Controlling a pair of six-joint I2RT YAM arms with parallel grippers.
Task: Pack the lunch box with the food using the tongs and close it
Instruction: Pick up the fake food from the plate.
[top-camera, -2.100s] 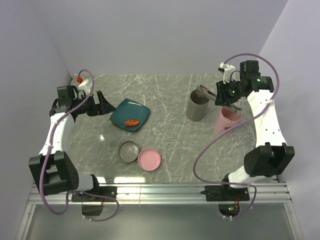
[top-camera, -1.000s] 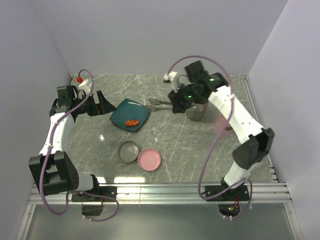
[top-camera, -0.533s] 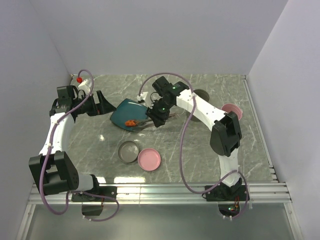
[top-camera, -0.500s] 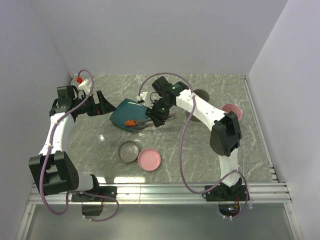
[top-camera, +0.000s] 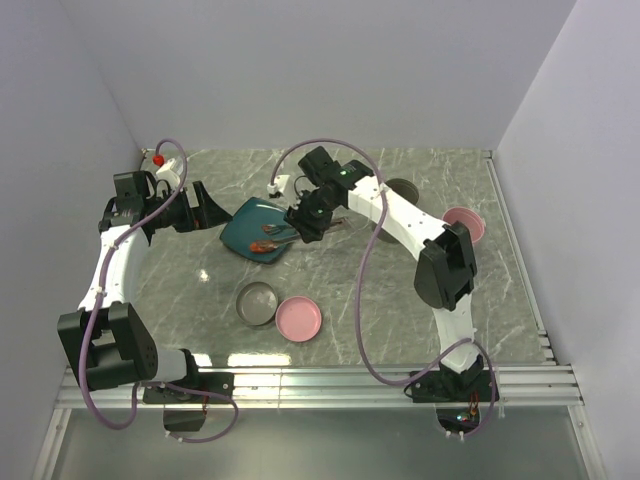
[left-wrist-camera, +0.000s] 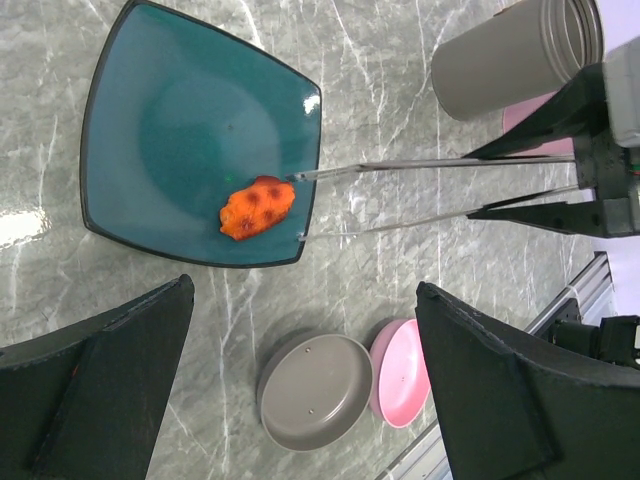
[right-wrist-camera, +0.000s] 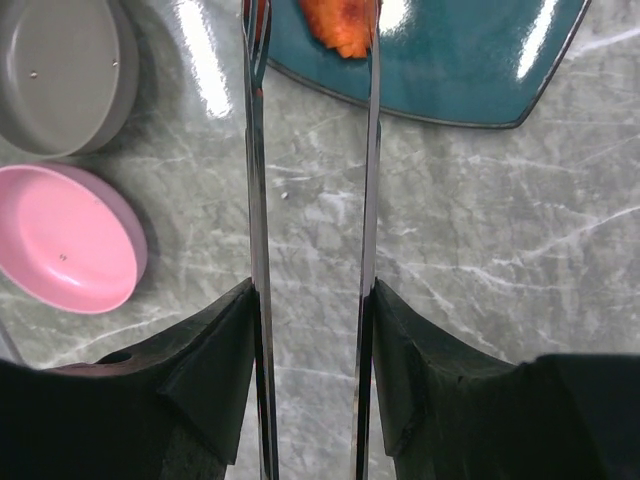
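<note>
my left gripper (top-camera: 205, 208) hung spread wide with nothing in it, the teal plate (left-wrist-camera: 150, 110) just ahead of its fingers. it was the farther of the two from the food, and it had no tool. on the plate's edge toward my right arm lay the orange piece (left-wrist-camera: 258, 208), its long axis roughly in line with the tongs (right-wrist-camera: 256, 200), a little skewed. the two thin arms stood parted, and the piece sat right at their tips, within the width of the gap. one tip touched its end and the other lay off to the side at the plate's rim. my right gripper (right-wrist-camera: 311, 320) was clamped around the tongs partway along. i judged the tips needed to slide a little further forward along that axis before squeezing.
</note>
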